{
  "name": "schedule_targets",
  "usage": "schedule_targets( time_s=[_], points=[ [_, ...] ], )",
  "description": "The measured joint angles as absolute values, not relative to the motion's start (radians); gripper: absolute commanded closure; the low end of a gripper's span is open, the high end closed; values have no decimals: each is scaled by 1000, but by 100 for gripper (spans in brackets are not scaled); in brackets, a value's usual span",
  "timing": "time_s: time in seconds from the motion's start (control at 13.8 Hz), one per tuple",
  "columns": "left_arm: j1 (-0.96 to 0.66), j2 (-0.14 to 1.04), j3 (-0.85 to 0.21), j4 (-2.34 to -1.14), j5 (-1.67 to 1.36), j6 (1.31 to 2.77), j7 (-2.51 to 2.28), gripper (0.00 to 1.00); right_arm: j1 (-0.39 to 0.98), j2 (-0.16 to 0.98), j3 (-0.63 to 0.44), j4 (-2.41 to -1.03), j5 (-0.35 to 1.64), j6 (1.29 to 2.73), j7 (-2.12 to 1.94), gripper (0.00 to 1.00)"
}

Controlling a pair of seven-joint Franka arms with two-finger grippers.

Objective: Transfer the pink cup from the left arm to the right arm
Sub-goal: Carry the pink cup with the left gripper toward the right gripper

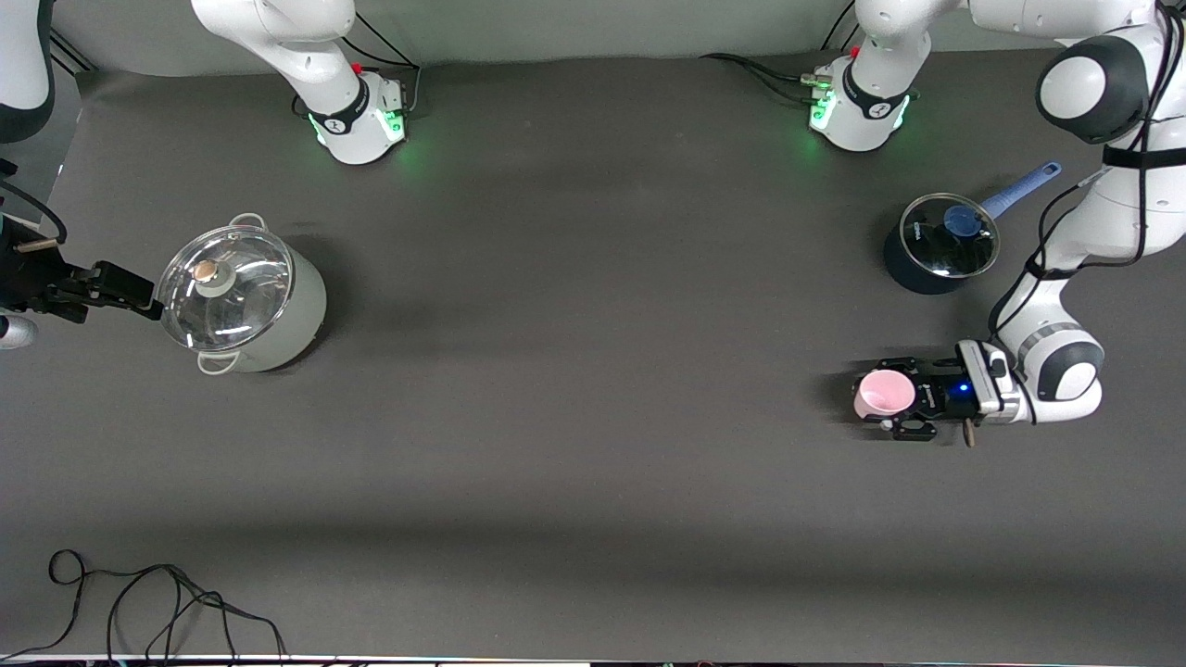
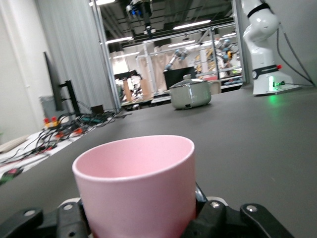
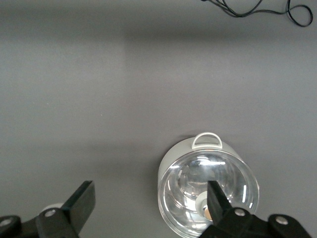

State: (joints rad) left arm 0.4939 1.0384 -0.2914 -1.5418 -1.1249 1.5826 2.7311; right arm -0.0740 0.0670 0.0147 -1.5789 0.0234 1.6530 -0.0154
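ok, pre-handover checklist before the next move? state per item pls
1. Left gripper around the pink cup: ok, fingers sit on both sides of it.
2. Grip firm: cannot tell; the fingers are closed against the cup, but how hard they press is not visible.
3. Cup upright, mouth up: ok.
4. Right gripper open to receive: ok, fingers spread wide.
5. Right gripper near the cup: not ok, it is over the steel pot at the right arm's end of the table.
6. Blue saucepan out of the way: ok, it sits farther from the front camera than the cup.
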Motion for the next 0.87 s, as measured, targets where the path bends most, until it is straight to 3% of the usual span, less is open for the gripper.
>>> schedule_targets(
  time_s=[0.29, 0.87],
  points=[
    [366, 1038, -365, -1503, -1240, 1669, 2722, 100, -75, 65, 9, -1564, 60, 1653, 268, 0],
    [335, 1037, -709, -1495, -1403, 2158, 2717, 100, -72, 62, 19, -1544, 66, 1652, 790, 0]
  ],
)
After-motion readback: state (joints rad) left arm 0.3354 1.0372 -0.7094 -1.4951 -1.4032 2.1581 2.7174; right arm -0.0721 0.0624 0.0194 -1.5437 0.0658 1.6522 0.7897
